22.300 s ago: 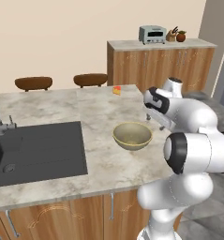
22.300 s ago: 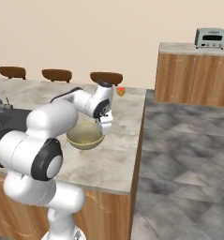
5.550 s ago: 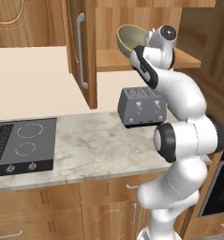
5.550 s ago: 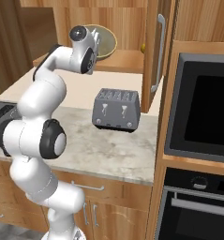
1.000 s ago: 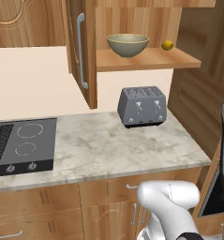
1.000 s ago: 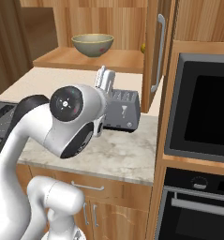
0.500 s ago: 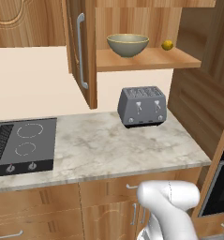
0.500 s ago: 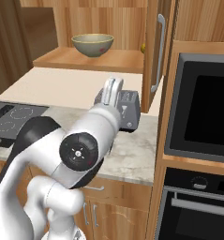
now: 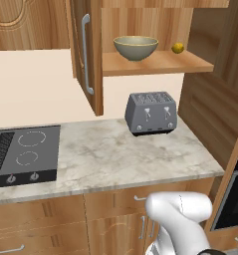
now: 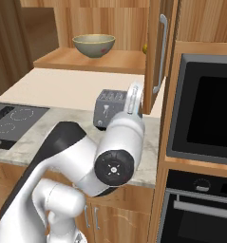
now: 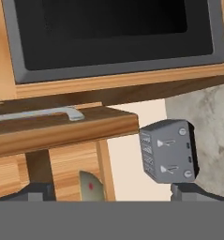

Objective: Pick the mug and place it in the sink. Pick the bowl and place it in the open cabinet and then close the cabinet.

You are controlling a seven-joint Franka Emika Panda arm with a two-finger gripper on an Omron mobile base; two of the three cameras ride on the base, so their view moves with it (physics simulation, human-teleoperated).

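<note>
Bowl on cabinet shelf, apparently apart from wide-spread claw.

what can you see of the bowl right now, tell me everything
The bowl is wide and round, olive-beige inside, greyer outside, tapering to a small base. It stands upright on the wooden shelf of the open cabinet, left of a small yellow fruit and apart from it. Nothing else touches it; it looks empty.

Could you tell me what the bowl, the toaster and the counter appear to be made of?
Bowl: probably glazed ceramic, with a smooth olive-beige inside and soft sheen.
Toaster: likely brushed metal, an even grey with a dull shine.
Counter: looks like polished marble or stone, pale with grey veining.
All are rendered, so these are guesses from looks.
</note>
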